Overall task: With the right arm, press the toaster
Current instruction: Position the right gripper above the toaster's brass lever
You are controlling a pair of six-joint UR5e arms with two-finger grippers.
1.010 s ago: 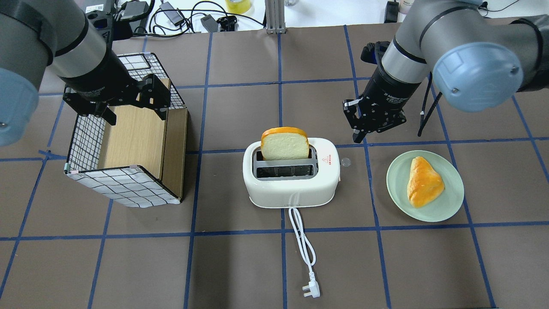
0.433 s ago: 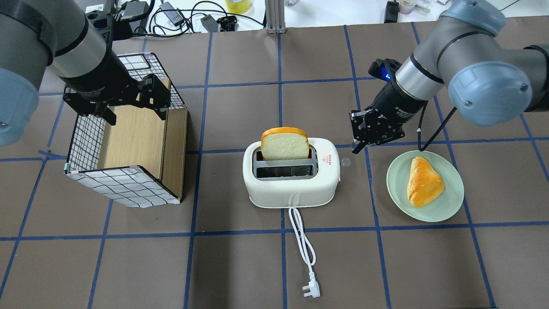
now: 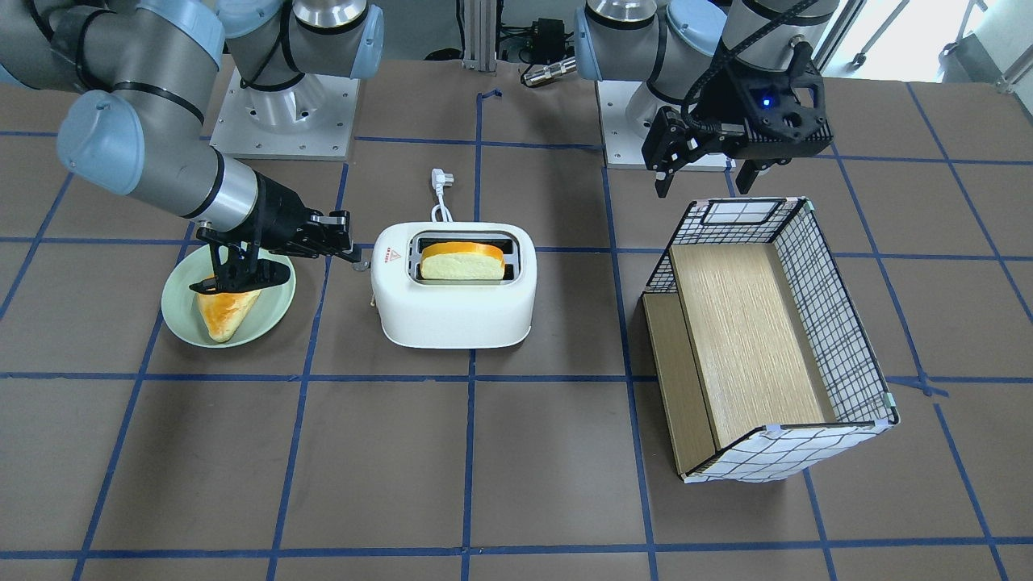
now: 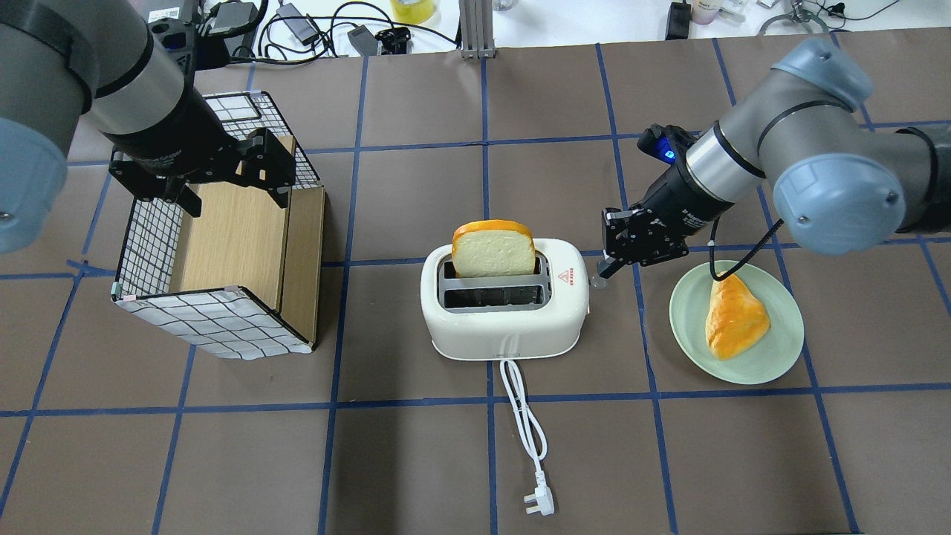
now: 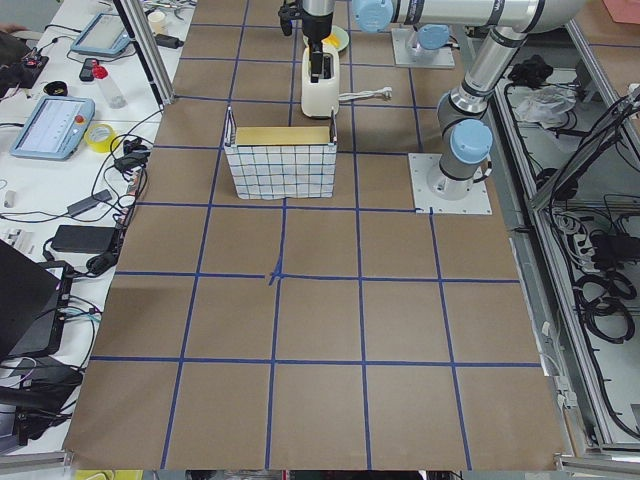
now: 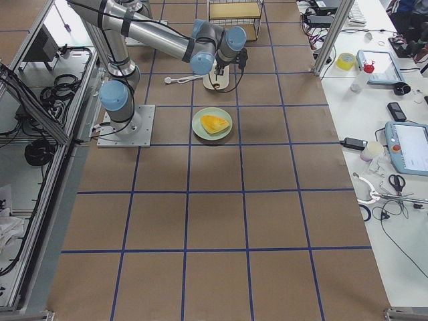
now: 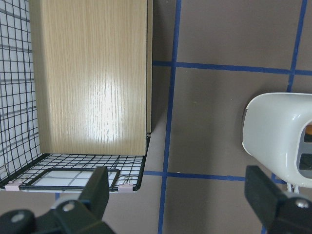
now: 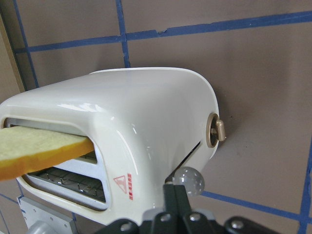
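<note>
The white two-slot toaster (image 4: pixel 505 319) stands mid-table with a bread slice (image 4: pixel 494 249) upright in its rear slot. It also shows in the front view (image 3: pixel 456 311) and the right wrist view (image 8: pixel 146 112). Its clear round lever knob (image 4: pixel 596 281) sticks out of the right end. My right gripper (image 4: pixel 602 269) is shut and empty, tilted down, with its tip right at the knob (image 8: pixel 189 181); I cannot tell if they touch. My left gripper (image 4: pixel 234 195) is open and empty above the checked box.
The checked-fabric box (image 4: pixel 223 319) with a wooden inside lies at the left. A green plate (image 4: pixel 743 371) with a bread wedge (image 4: pixel 735 316) sits right of the toaster, under my right forearm. The white cord and plug (image 4: pixel 539 501) trail toward the front edge.
My right gripper has moved down and left, from behind the toaster's right end to its lever knob, and the wrist has tilted lower. The left arm, toaster and bread have not moved.
</note>
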